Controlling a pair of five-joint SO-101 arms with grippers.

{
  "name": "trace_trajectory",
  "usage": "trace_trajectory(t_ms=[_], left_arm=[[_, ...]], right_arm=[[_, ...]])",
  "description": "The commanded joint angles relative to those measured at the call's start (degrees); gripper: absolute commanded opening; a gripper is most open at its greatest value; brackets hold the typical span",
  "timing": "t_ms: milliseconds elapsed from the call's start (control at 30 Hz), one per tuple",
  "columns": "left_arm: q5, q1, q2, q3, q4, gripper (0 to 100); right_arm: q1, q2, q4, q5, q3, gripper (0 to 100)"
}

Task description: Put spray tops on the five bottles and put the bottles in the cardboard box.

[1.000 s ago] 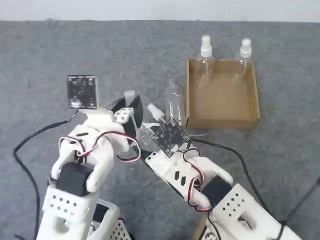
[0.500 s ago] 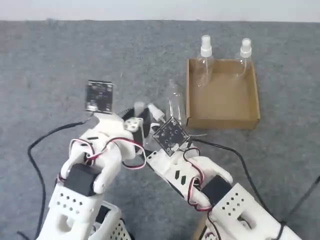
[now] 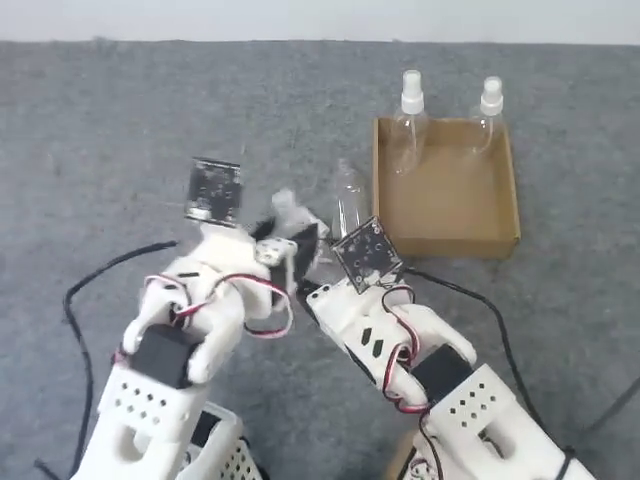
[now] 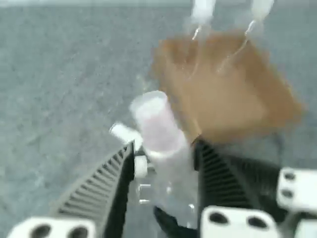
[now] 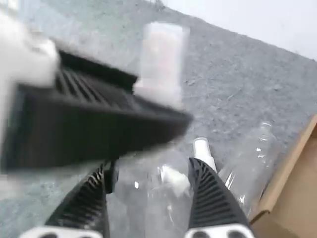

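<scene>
A clear bottle (image 5: pixel 148 198) stands between the fingers of my right gripper (image 5: pixel 147 171), which is shut on its body. On the bottle's upper end sits a white spray top (image 4: pixel 154 121) with a clear cap, and my left gripper (image 4: pixel 163 146) is opening around it. From above, the two grippers meet left of the cardboard box (image 3: pixel 445 225), with the left gripper (image 3: pixel 290 238) and the spray top (image 3: pixel 285 206) just beyond the right gripper (image 3: pixel 322 268). Two bottles with spray tops (image 3: pixel 411 105) (image 3: pixel 490 105) lean in the box's far side. An uncapped bottle (image 3: pixel 348 200) lies against the box's left wall.
The surface is grey carpet (image 3: pixel 120 100), open to the left and behind. A small white part (image 5: pixel 203 148) lies on the carpet beside the lying bottle (image 5: pixel 247 158). Cables (image 3: pixel 100 275) trail from both arms toward the front edge.
My left arm has swung right and slightly back to the right gripper, and the spray top now sits lower and farther back. The right gripper has shifted slightly right.
</scene>
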Motion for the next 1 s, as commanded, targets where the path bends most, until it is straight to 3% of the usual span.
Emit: trace_trajectory(t_ms=[0, 467, 800, 967], left_arm=[[-0.4, -5.5, -1.1, -6.5, 0.4, 19], [-2.6, -16.8, -0.4, -10.0, -4.6, 18], [-4.7, -11.1, 8.6, -11.1, -6.2, 18], [-6.6, -7.8, 9.3, -11.0, -3.3, 18]], right_arm=[[0.7, -2.2, -1.7, -0.6, -0.9, 0.6], [0.7, -2.2, -1.3, -0.6, -0.9, 0.6], [0.7, -2.2, -1.2, -0.6, -0.9, 0.6], [0.7, -2.2, -1.2, -0.6, -0.9, 0.6]])
